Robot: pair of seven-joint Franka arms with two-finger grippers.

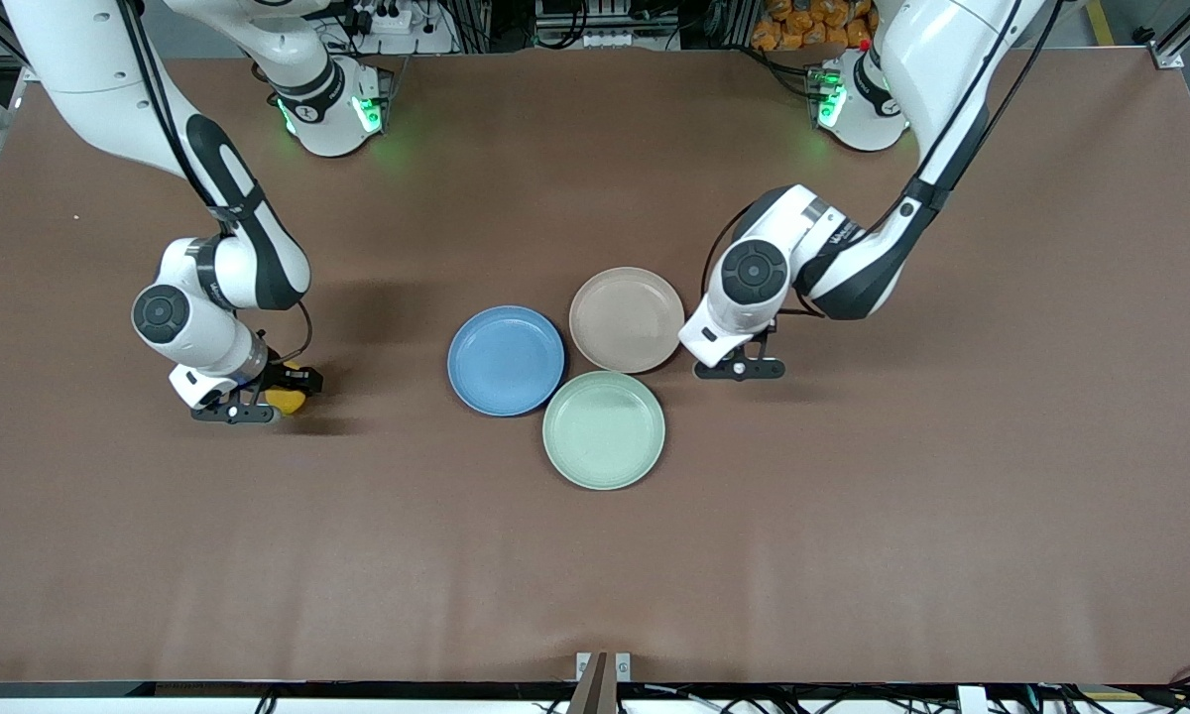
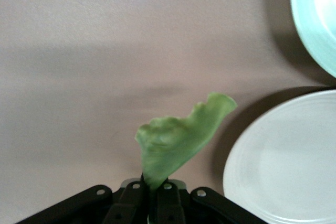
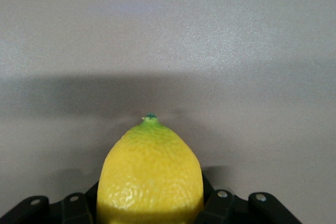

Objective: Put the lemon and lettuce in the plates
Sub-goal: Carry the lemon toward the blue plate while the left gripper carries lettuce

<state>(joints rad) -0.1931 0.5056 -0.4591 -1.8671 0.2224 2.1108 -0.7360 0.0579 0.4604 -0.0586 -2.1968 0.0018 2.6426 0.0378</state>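
Hands grip lemon (image 3: 150,174) and lettuce (image 2: 176,142).

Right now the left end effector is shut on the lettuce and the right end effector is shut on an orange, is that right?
Not quite. The right end effector is shut on the lemon, not an orange; the right wrist view shows its yellow dimpled skin. The left end effector is indeed shut on the lettuce.

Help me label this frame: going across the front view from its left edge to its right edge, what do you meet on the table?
Right gripper shut on the lemon → blue plate → mint-green plate → beige-pink plate → left gripper, holding the lettuce.
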